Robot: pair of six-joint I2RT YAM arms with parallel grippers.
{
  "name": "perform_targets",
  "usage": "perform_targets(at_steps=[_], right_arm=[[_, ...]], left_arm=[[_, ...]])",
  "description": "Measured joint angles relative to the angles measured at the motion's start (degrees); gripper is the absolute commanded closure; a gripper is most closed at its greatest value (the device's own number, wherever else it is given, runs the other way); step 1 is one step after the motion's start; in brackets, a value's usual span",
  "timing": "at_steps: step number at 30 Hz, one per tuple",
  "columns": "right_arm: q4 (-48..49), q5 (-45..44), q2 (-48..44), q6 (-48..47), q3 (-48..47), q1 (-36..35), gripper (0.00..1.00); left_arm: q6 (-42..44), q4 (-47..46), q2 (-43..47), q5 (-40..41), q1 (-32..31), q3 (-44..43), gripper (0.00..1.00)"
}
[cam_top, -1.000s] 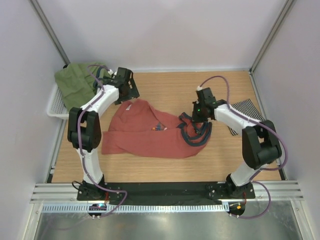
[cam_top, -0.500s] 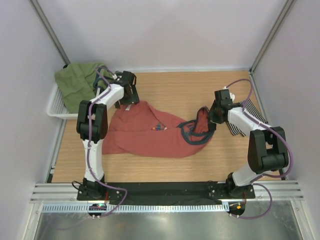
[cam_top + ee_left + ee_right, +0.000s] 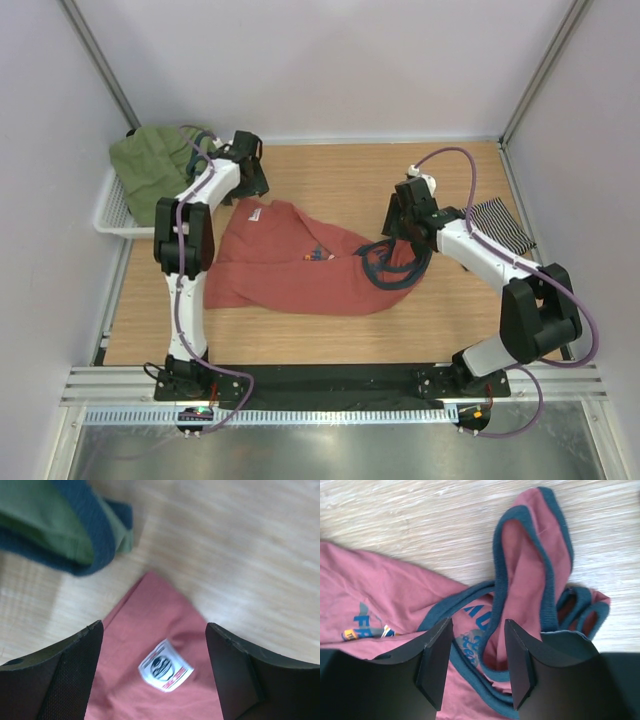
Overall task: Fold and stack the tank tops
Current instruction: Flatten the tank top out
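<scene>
In the middle of the wooden table (image 3: 330, 175) you have the salmon-red tank top (image 3: 290, 275) lying crumpled and unfolded, its dark teal straps (image 3: 395, 270) bunched at the right end. Your left gripper (image 3: 254, 190) hangs over the far left corner of that top, close to the white basket (image 3: 108, 215) that holds a green garment (image 3: 150, 165). In the left wrist view its fingers (image 3: 75, 660) are spread wide with nothing between them, and the corner of the cloth with a white sewn label (image 3: 165, 666) shows in the gap below. Your right gripper (image 3: 398, 235) sits over the strap end. In the right wrist view its fingers (image 3: 437, 655) stand parted and pinch no cloth, while a loop of salmon cloth edged in teal (image 3: 520, 565) rises just beyond them over printed blue lettering (image 3: 370, 620). The black-and-white striped tank top (image 3: 500, 222) lies flat near the table's right edge, beside the right arm and apart from the salmon one.
</scene>
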State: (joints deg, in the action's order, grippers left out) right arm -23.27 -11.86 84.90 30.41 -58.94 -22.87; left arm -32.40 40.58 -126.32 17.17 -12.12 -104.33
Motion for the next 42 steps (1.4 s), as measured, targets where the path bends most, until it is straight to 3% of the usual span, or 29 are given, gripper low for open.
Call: perform_targets(at_steps=[12,15,16,19,25,30,32,33,34,36,42], right_arm=[[1.14,5.25,2.99,-1.6,-0.07,-3.93,0.52],[1.4,6.16,2.99,-1.68,-0.07,-3.96,0.53],[1.49,6.38,2.99,-1.73,-0.07,-4.02,0.52],[1.79,6.91,3.78,-2.23,-0.07,-4.55,0.44],[0.72,7.1,10.8,-3.3,-1.86,-6.91,0.38],[0.26,6.01,16.9,-2.89,-4.7,-7.39,0.44],[0.04,5.35,19.02,-2.71,-6.45,-7.39,0.6],[0.02,5.11,19.91,-2.4,-7.41,-7.39,0.83],[-0.07,4.92,20.7,-2.29,-8.44,-7.39,0.9],[-0.24,4.37,21.68,-1.62,-10.19,-7.39,0.97],[-1.03,2.51,21.51,-0.98,-13.09,-6.75,0.99]], left_arm=[[-0.31,1.64,-8.68,1.27,0.02,-9.03,0.41],[-0.48,2.23,-8.96,2.64,0.02,-9.11,0.62],[-0.37,2.34,-9.03,2.84,0.04,-9.11,0.79],[-0.35,2.99,-9.07,4.22,0.02,-9.16,0.99],[-0.13,2.49,-7.43,6.29,0.02,-6.43,1.0],[-0.13,2.4,-3.08,6.93,0.04,-3.1,1.0],[-0.13,2.12,-1.05,7.19,0.04,-2.08,1.0],[-0.15,1.7,0.13,7.26,0.02,-1.29,1.0],[-0.17,1.46,1.29,7.28,0.02,-0.55,1.0],[-0.17,0.76,3.39,7.26,0.04,0.94,1.0],[-0.59,-0.5,8.68,7.3,0.02,4.28,1.0]])
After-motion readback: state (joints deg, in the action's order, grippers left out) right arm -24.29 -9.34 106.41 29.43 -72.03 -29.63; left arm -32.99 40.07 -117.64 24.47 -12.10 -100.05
